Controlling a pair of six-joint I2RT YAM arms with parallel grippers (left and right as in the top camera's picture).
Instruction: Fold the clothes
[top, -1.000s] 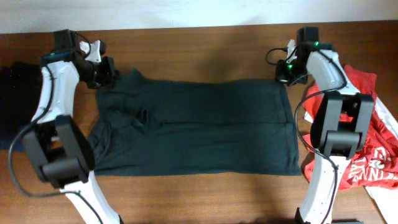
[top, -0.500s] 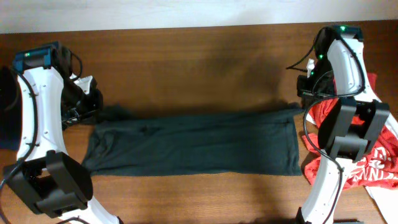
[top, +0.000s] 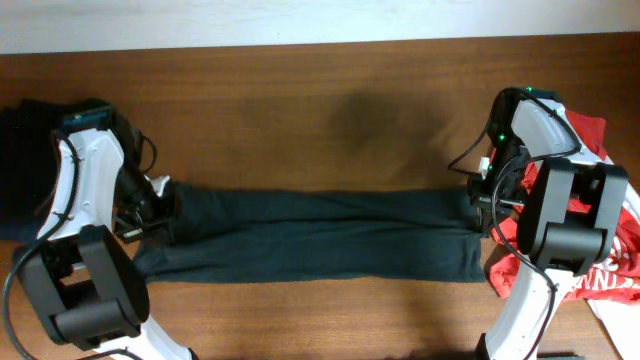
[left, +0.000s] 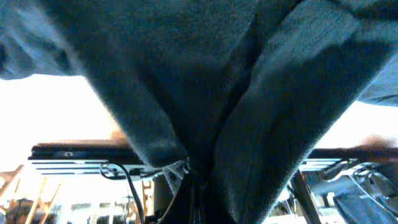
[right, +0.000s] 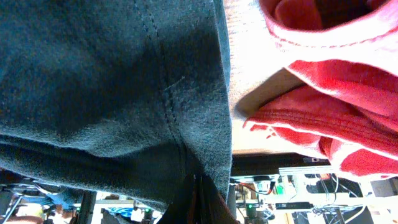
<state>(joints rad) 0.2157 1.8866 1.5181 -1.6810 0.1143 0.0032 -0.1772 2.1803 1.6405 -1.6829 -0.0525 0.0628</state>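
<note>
The clothes in play are a dark black-green shirt (top: 320, 235), lying as a long band across the table's middle, its far half drawn over the near half. My left gripper (top: 160, 203) is shut on the shirt's left far edge. Over on the other side, my right gripper (top: 482, 192) pinches the right far edge. In the left wrist view the shirt (left: 186, 74) hangs in folds from the shut gripper (left: 194, 186). The right wrist view shows the shirt's hem (right: 106, 81) clamped in the shut gripper (right: 198, 196).
A red garment (top: 590, 250) with white lettering is heaped at the right edge behind my right arm, close to the shirt's corner (right: 323, 112). A dark garment (top: 25, 150) lies at the far left. White cloth (top: 620, 312) shows at the bottom right.
Both grippers have come toward the table's front with the shirt's far edge, folding it over. The spread shirt has narrowed to a band.
</note>
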